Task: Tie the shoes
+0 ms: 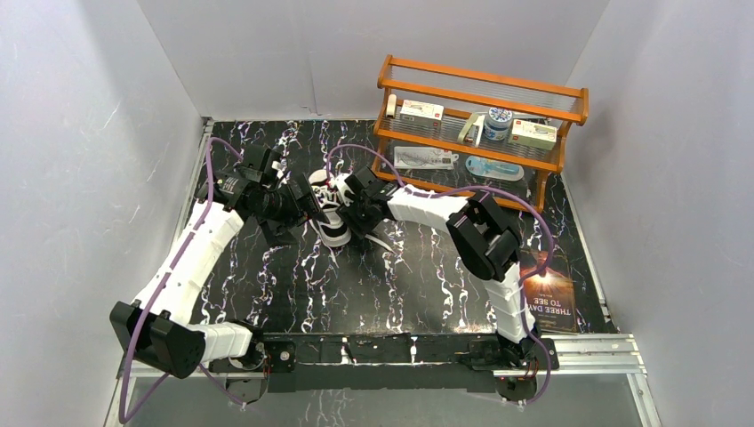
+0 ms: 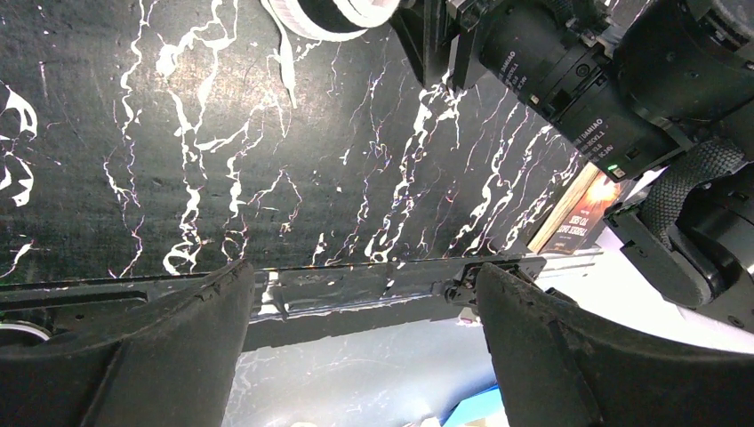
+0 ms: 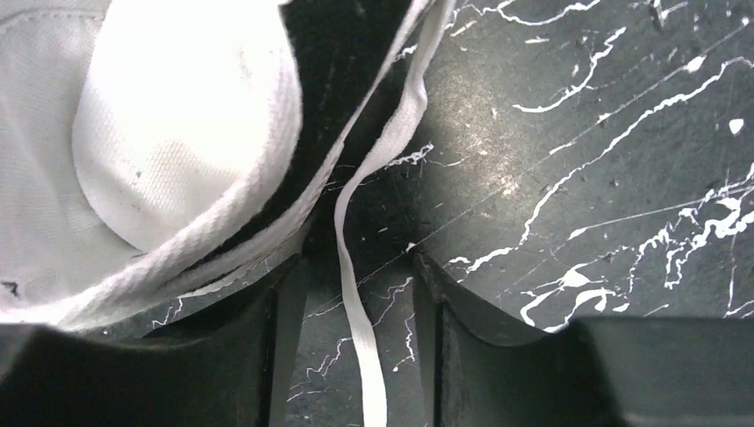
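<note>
White-shelled arms (image 1: 191, 258) with black joints, purple cables (image 1: 210, 165).

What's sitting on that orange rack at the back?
Rack top shelf: two white boxes, a round jar. Lower: flat packets. Rails cover parts; labels unreadable.

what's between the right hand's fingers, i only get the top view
Observer: One white lace runs through the gap of the right hand. The hand is open, not clamped on it.
Operator: ok and is the left hand holding anything
Observer: No. The left hand is open with nothing between its fingers. The shoe sits at the top edge of its view, outside the gap.
</note>
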Robot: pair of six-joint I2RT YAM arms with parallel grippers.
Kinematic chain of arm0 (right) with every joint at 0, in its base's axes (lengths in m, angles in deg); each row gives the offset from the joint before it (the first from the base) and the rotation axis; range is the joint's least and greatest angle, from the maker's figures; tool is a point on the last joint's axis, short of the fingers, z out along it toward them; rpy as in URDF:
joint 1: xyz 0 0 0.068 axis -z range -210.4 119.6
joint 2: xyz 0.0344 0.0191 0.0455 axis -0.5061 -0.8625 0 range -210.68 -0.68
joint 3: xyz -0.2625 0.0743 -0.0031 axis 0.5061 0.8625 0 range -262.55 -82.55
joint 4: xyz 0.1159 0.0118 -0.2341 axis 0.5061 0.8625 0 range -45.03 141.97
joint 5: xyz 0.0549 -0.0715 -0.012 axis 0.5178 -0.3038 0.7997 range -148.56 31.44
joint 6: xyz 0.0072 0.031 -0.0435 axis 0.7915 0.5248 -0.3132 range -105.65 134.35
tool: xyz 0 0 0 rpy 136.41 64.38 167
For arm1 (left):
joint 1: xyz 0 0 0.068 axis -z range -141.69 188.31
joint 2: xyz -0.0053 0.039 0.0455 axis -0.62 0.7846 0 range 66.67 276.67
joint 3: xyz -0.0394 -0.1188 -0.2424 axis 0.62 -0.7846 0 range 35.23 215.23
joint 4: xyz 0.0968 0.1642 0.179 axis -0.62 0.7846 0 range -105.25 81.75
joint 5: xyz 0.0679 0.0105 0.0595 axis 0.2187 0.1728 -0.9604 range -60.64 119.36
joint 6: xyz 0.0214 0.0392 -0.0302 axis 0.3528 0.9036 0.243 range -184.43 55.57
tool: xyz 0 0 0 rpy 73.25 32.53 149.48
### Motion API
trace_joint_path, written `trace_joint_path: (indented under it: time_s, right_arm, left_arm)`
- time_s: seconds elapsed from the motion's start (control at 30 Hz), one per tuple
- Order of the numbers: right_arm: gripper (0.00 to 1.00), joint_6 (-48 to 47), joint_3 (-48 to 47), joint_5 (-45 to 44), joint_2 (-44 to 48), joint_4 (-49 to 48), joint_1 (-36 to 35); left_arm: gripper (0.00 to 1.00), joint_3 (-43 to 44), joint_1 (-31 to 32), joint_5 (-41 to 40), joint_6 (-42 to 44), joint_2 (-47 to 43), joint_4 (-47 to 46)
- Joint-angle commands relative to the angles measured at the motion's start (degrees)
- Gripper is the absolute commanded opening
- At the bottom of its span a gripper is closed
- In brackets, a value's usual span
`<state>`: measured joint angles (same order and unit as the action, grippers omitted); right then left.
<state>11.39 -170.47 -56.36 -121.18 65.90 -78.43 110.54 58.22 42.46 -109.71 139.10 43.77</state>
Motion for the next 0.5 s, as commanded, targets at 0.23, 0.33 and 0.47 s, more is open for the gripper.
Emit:
trace_joint_path:
  time_s: [0.23,0.33,0.47]
  right_arm:
    - [0.00,6.1,11.1,-1.0,12.8,-0.5,0.3]
    - [0.00,7.2,13.0,-0.4,16.5,0.2,0.4]
    - [0.00,8.7,12.9,-1.7,18.3,2.5,0.9]
  left_arm:
    - [0.82,-2.3,0.1,3.2,1.4,2.9,-3.7]
    - [0.75,-3.0,0.2,3.0,2.3,7.2,-6.7]
    - [0.68,-2.0,0.2,1.4,3.1,14.6,-9.4]
